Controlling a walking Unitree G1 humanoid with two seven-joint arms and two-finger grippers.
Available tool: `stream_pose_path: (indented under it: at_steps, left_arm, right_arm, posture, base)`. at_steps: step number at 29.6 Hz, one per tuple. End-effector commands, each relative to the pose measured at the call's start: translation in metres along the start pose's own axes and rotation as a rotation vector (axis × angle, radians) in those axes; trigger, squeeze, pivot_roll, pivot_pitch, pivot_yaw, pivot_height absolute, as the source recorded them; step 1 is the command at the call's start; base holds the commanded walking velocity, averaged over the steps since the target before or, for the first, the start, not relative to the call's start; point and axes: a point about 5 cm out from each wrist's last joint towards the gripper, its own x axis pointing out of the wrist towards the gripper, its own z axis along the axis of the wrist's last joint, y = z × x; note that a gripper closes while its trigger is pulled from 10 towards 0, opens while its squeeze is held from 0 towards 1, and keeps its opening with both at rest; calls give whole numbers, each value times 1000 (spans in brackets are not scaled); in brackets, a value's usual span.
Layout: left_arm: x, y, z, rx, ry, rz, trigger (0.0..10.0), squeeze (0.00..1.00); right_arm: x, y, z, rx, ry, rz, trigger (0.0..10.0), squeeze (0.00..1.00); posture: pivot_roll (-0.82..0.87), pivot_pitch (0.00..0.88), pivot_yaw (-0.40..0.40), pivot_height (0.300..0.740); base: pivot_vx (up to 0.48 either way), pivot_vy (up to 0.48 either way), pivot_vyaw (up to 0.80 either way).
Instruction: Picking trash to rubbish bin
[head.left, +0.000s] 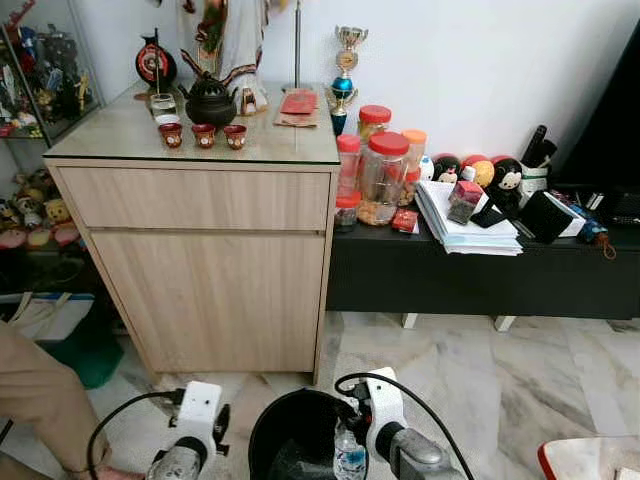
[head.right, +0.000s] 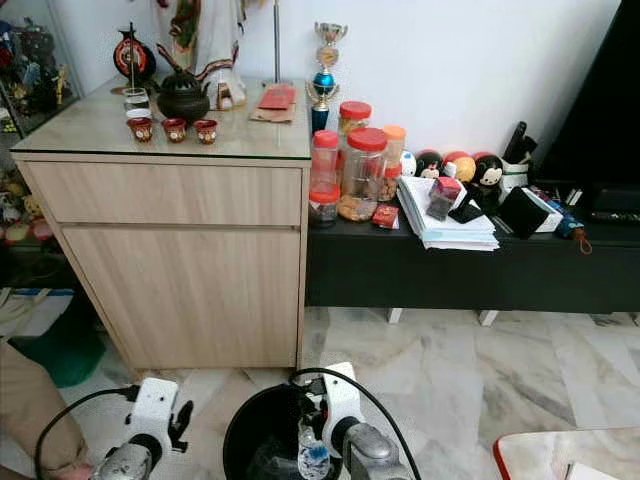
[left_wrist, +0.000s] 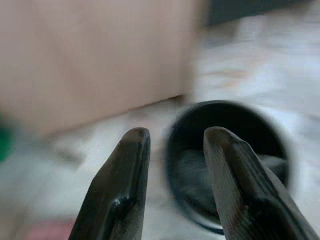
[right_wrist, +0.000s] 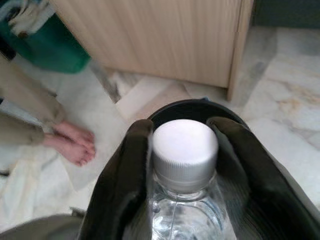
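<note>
A black round rubbish bin (head.left: 292, 432) stands on the marble floor right before me. My right gripper (head.left: 352, 432) is shut on a clear plastic bottle (head.left: 349, 456) with a white cap (right_wrist: 184, 146), holding it upright over the bin's right rim. In the right wrist view the two black fingers (right_wrist: 120, 185) clamp the bottle's neck, with the bin (right_wrist: 200, 107) beyond. My left gripper (left_wrist: 175, 155) is open with nothing between its fingers, held low to the left of the bin (left_wrist: 225, 160). The left arm (head.left: 190, 435) reaches down beside the bin.
A wooden cabinet (head.left: 210, 260) stands close behind the bin. A low black TV bench (head.left: 480, 270) with jars and papers runs to the right. A barefoot person (right_wrist: 70, 142) in beige trousers (head.left: 35, 385) stands at my left. A green bag (head.left: 85, 350) lies by the cabinet.
</note>
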Motion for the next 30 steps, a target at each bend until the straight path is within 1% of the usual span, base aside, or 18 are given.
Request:
stream_pose_path:
  at_steps: [1,5,11,14,16,17,19,24,30]
  left_arm:
    - [8,-12,16,42,-51,-128,10000,0]
    - [9,-16,15,26,-37,-188,10000,0]
    - [7,-15,13,1,-35,-211,10000,0]
    - [6,-16,12,-8,-30,-238,10000,0]
    - [5,-16,12,-12,-28,-242,10000,0]
    - [5,-16,12,-12,-28,-242,10000,0]
    - [5,-16,11,-16,-27,-244,10000,0]
    - [5,-16,11,-23,-25,-252,10000,0]
    - [5,-16,11,-30,-22,-266,10000,0]
  right_arm:
    - [6,7,15,-47,-32,35,10000,0]
    - [8,10,21,-61,-38,45,10000,0]
    - [14,21,32,-94,-70,72,10000,0]
    - [17,26,43,-104,-104,51,10000,0]
    - [20,30,51,-105,-128,46,10000,0]
    - [20,30,51,-105,-128,46,10000,0]
    - [22,38,58,-108,-146,64,10000,0]
    - [25,46,65,-115,-172,71,10000,0]
    - [26,48,71,-123,-185,58,10000,0]
  posture:
    - [84,37,-85,740]
    - [84,29,-81,740]
    - [91,20,-79,740]
    - [99,16,-80,740]
    - [99,16,-80,740]
    - [99,16,-80,740]
    - [99,16,-80,740]
    - [114,26,-85,740]
    - [118,27,-86,740]
  base:
    - [0,0,0]
    - [0,0,0]
    - [0,0,0]
    - [0,0,0]
    - [0,0,0]
    - [0,0,0]
    - [0,0,0]
    - [0,0,0]
    - [0,0,0]
